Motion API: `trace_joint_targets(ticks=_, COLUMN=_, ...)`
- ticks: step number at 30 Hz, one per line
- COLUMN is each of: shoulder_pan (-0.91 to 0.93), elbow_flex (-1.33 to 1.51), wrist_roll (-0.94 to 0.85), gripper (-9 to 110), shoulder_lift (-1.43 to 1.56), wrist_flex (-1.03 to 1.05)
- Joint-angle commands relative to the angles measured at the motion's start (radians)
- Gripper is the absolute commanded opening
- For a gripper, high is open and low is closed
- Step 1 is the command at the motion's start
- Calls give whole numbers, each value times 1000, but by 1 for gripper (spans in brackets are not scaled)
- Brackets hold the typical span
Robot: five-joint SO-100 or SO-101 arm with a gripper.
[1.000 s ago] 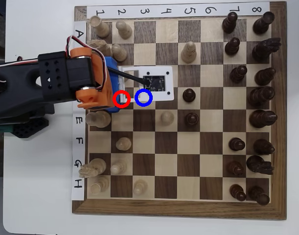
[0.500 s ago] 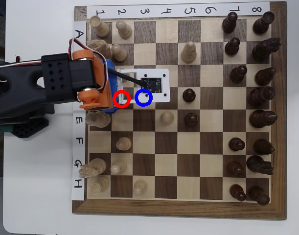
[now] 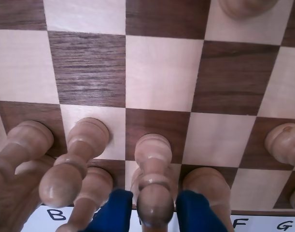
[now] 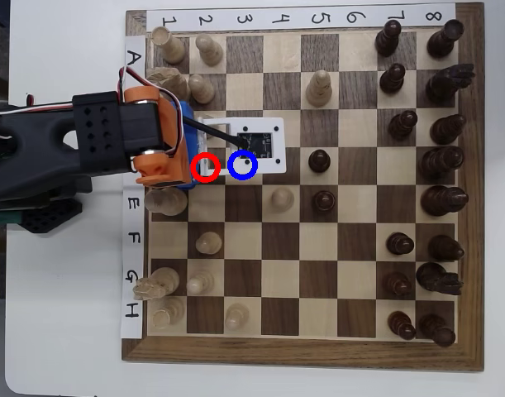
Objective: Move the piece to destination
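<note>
Blue tool [image 3: 154, 212] fingers straddle pale pawn [image 3: 153, 179] w/ slim gaps, not clamped; blue-ringed square [image 4: 244, 165] just beyond red ring [image 4: 205, 167].

in the wrist view the piece [image 3: 154, 193] stands between the hand's [image 3: 154, 212] fingers [image 3: 113, 212]; ahead of the hand lie bare squares; another pawn [image 3: 72, 164] stands left.

Black perforated arm [image 4: 87, 145], orange joint housing, blue gripper [image 3: 154, 215], red-white cables
</note>
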Motion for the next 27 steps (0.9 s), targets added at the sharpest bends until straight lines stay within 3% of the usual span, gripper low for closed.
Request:
trace_joint_targets(ticks=1, shoulder_pan=3, elbow_flex=8, wrist_roll=419, gripper=12, shoulder_lift=17, wrist_flex=-28)
trace_joint_targets(ticks=27, shoulder_pan=8, elbow_flex=38, wrist_roll=416, gripper=2, shoulder_lift=23, wrist_flex=-74)
